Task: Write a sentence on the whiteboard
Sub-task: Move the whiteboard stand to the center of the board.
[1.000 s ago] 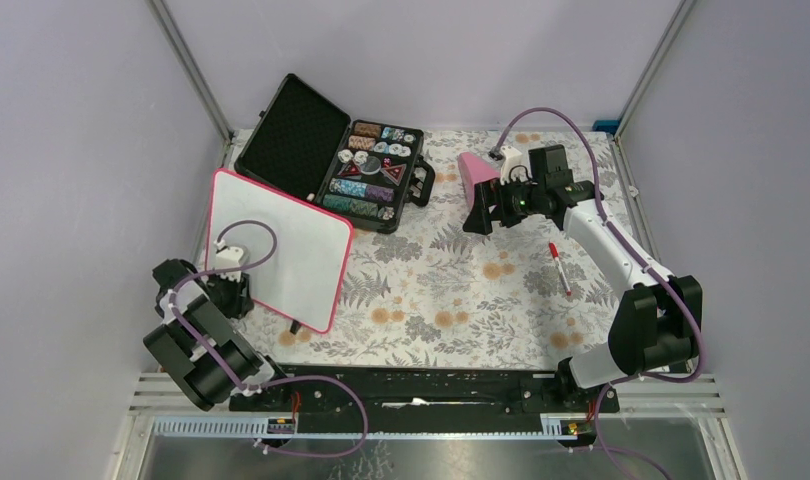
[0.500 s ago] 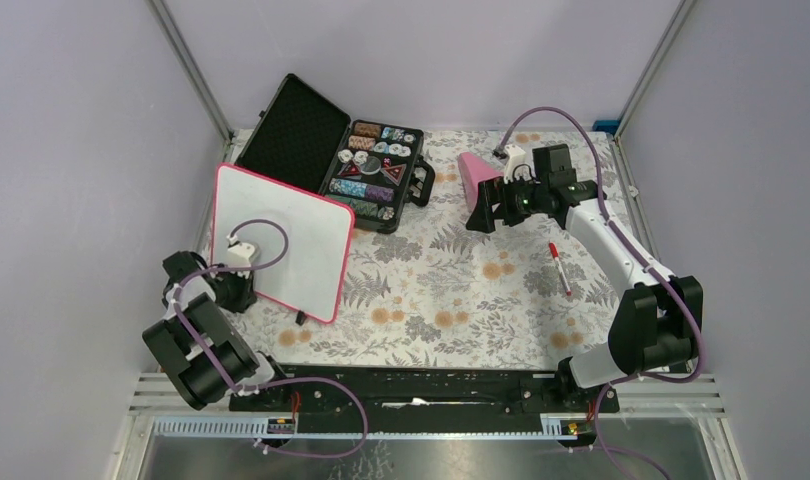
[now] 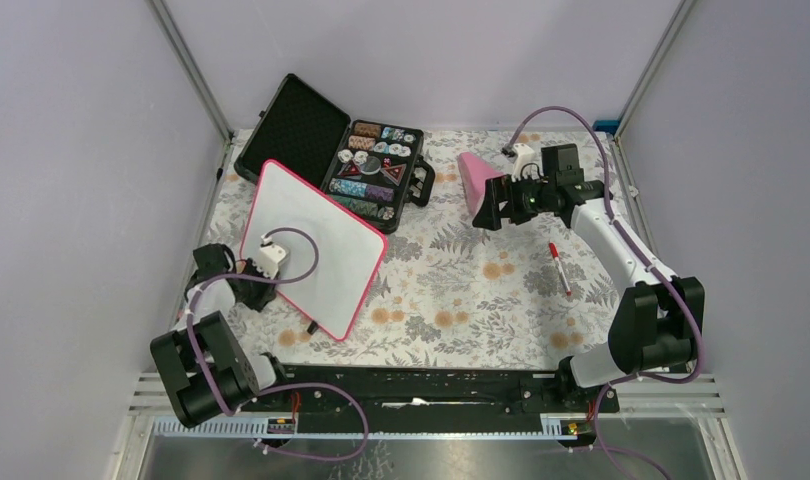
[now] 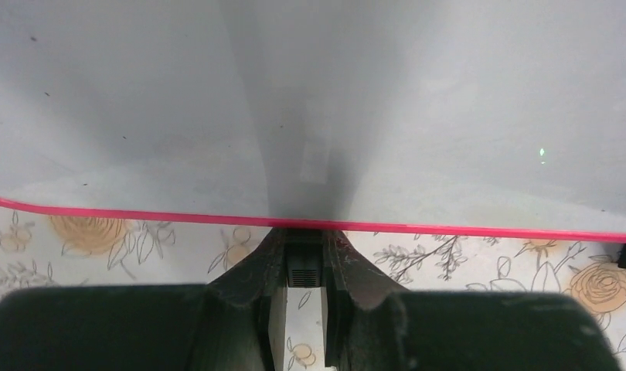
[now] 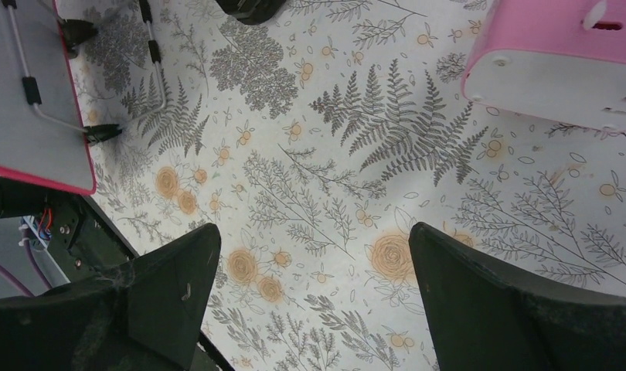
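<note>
board (image 3: 316,245): held tilted over the near-left part of the counter (image 3: 461,300), face up toward the camera; pink rim clamped at its near-left edge; face seen blank, no strokes made out
left end effector (image 4: 306,255): closed on the board rim, jaws pinched tight on the red edge in the wrist view; only a thin bite of the edge is taken
right end effector (image 5: 310,301): jaws spread wide, nothing between them; hovering above the far-right part of the counter, just beside a pink box (image 3: 478,178)
marker (image 3: 558,268): red, lying flat on the right side of the counter, well apart from both end effectors, not picked up
case (image 3: 331,160): open, at the far-left corner, just behind the board; not part of the job
step in hand: judged to be positioning the board for writing; writing itself not yet begun
how to do it well: board should be set down flat on its feet near the counter middle, within reach of the right arm; edge grip is shallow, so slow moves are advised to avoid twist or slip; far corner to be kept off the case
next need: marker to be taken by the right end effector, probably cap dealt with first
risk: board swinging in the pinch; marker rolling when approached
</note>
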Robot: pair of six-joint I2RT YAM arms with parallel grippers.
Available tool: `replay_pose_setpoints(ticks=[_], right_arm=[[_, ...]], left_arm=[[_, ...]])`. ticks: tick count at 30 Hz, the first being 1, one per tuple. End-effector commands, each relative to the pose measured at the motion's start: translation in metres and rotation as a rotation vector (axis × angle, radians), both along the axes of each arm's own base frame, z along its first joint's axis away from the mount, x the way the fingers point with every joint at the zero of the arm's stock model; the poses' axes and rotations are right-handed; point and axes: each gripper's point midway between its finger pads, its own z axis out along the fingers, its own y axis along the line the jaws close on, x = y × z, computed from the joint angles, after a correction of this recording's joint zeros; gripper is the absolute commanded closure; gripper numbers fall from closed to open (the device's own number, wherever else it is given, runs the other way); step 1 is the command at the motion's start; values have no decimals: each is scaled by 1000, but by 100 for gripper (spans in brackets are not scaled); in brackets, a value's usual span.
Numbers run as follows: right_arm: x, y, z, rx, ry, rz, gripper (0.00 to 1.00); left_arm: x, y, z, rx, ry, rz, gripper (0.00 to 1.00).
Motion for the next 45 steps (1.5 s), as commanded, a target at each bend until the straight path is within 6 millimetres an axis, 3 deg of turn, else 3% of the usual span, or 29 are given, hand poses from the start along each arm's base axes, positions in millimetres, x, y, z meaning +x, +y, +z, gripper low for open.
replay_pose_setpoints(ticks=[1,7,17,20,29,39,45], right_arm=[[2,-9,7,15,-13,-19,1],[6,-21,12,31,-8,-57,1],[13,-46,16,46,-10,-124,1],[16,-52,16,48,-7,-141,1],[22,-81,19,37,-13,-210,1],[26,-99,18,32,-19,-252,1],[26,-107,17,23,-19,-262,1]], left_arm=[[-7,-28,-4,-20,37,-116,100],[9,-51,7,-22,15,-172,100],[36,-107,21,-41,-3,-223,100],[44,-136,18,-55,32,-239,100],[74,-201,17,-144,61,-105,100],[86,-260,23,-206,71,67,100],[82,-288,19,-187,41,114,100]])
